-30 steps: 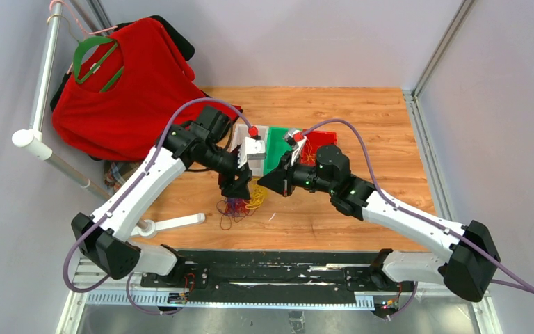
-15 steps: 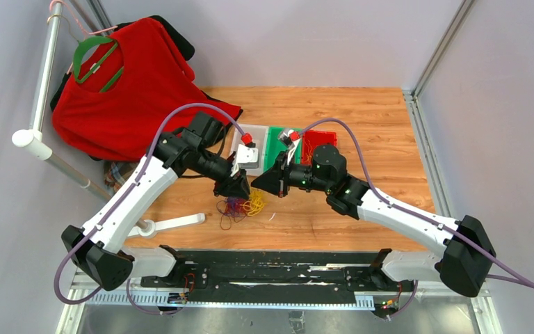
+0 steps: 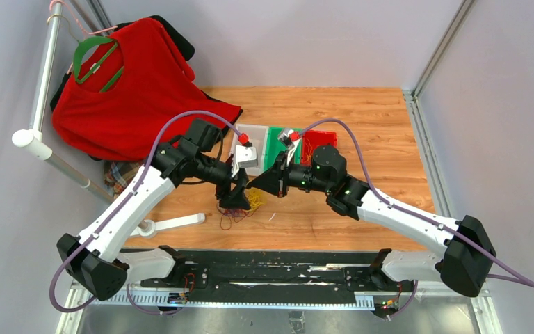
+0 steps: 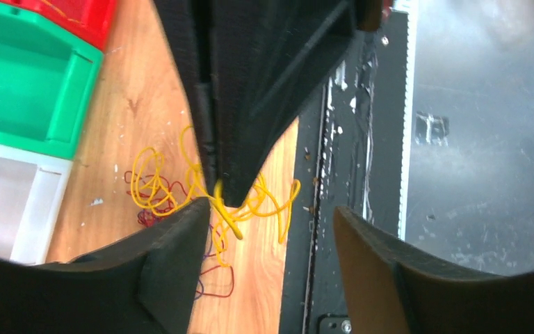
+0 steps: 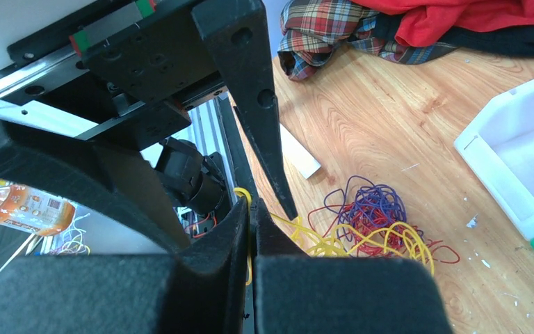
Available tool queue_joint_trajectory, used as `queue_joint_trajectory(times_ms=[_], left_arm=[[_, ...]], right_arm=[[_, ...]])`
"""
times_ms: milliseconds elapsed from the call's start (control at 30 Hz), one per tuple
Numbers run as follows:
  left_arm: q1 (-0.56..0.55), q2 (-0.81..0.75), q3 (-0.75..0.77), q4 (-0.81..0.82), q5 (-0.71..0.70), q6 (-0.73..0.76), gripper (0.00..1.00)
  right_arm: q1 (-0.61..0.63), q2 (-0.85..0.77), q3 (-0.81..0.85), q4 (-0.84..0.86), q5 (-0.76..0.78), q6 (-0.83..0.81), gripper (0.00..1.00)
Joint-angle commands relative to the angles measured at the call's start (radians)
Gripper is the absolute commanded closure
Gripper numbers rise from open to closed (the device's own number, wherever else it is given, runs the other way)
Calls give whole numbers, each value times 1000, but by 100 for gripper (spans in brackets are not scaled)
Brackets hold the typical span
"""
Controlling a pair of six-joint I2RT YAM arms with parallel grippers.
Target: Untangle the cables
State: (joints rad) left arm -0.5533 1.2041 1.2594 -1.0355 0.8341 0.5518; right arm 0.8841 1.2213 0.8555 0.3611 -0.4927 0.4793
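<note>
Cables [image 5: 372, 216] in three colours, one tangle; three bins: white bin [image 5: 500, 181], green bin [image 4: 28, 76], red bin [image 4: 87, 14]; left gripper [image 4: 271, 209], right gripper [image 5: 250, 209]; clothes.

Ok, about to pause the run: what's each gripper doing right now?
Left gripper: open, gripping nothing.
Right gripper: closed on the yellow cable.

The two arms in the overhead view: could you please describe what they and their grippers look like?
The left arm and right arm each have white links between black joint housings. Small green lights dot the right arm's black wrist. A lilac hose loops along each arm and ends in a red plug. The left gripper and right gripper have matte black, tapering wedge-shaped fingers.
</note>
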Motion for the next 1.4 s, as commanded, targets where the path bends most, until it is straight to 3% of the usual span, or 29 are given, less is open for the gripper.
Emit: queue_joint_trajectory(times_ms=[0, 167, 400, 600, 767, 867, 1367], left_arm=[[-5, -45, -46, 194, -48, -169, 35], [-5, -68, -84, 308, -148, -267, 70], [-5, -92, -76, 281, -230, -231, 99], [-5, -101, -50, 261, -225, -267, 99], [-5, -99, -27, 235, -212, -315, 99], [-5, -101, -21, 229, -189, -343, 99], [-5, -85, 32, 184, -123, -371, 99]], right_arm=[[22, -20, 22, 9, 7, -7, 99], [28, -29, 15, 5, 17, -8, 99], [27, -50, 17, -35, 73, -37, 99], [40, -61, 30, -100, 196, -77, 98], [101, -62, 54, -171, 375, -151, 69], [133, -62, 56, -172, 462, -180, 63], [211, 21, 52, -8, 800, -173, 60]])
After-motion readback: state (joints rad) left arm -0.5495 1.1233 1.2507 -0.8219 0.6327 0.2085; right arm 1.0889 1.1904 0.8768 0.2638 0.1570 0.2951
